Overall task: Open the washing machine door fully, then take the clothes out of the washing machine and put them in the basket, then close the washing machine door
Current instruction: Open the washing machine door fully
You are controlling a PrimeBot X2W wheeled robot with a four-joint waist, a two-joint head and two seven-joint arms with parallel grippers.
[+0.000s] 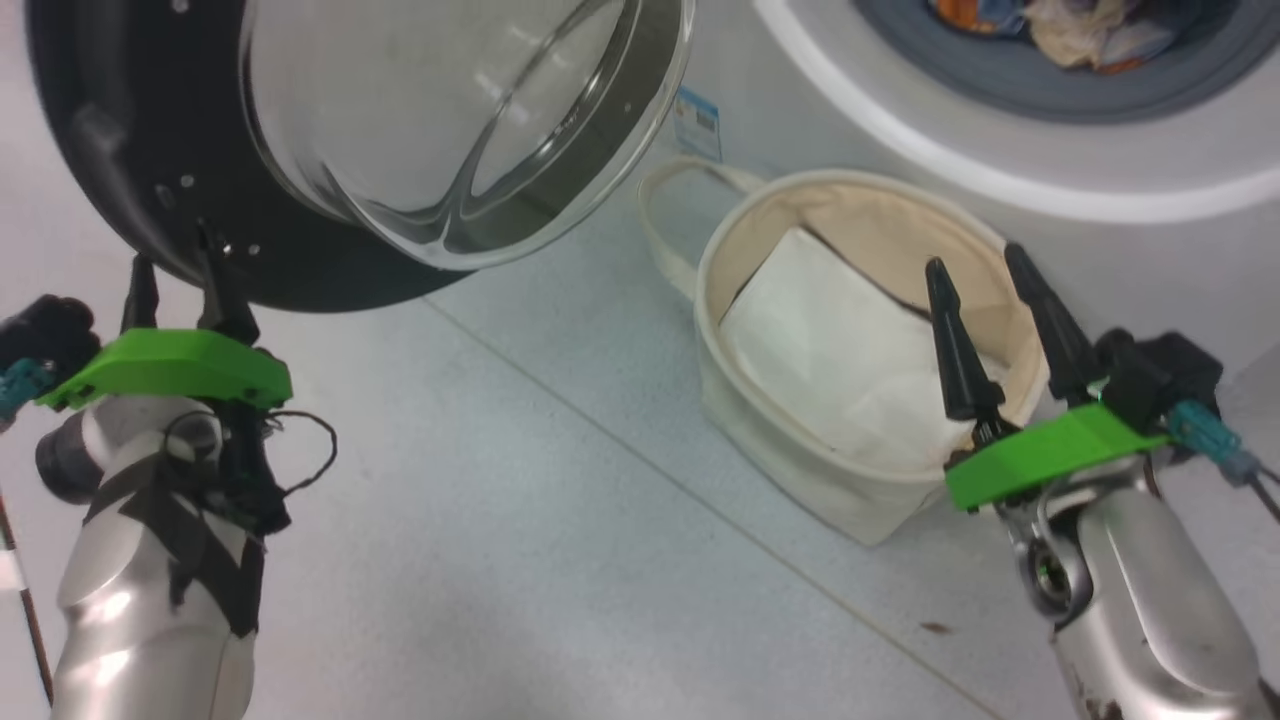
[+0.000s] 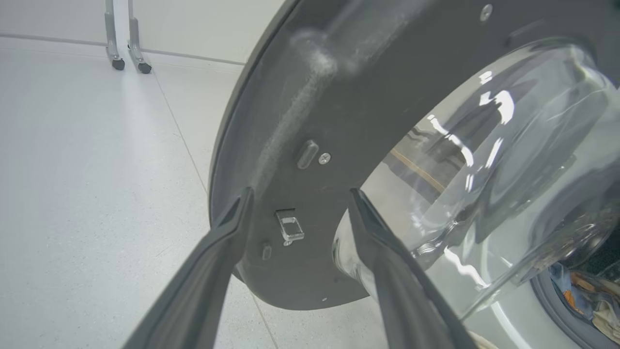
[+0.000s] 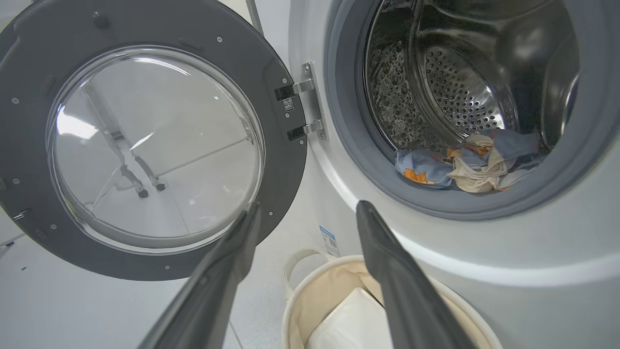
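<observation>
The left gripper (image 2: 302,194) stands with fingers spread wide at the rim of the washing machine door (image 3: 155,145), clamping nothing. The right gripper (image 1: 975,262), equally wide and empty, hovers above the basket (image 1: 780,440). The door stands swung well clear of the washing machine (image 3: 484,252), so the opening step appears complete. The next move calls for a reach into the drum for the clothes (image 3: 465,167), which lie at its front lip.

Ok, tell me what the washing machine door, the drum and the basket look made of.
Washing machine door: clear glossy glass dome, see-through with glints; matte grey rim, probably plastic, with screws. Drum: shiny perforated metal, likely stainless steel. Basket: cream matte cloth, canvas-like, with soft fabric loop handle.
</observation>
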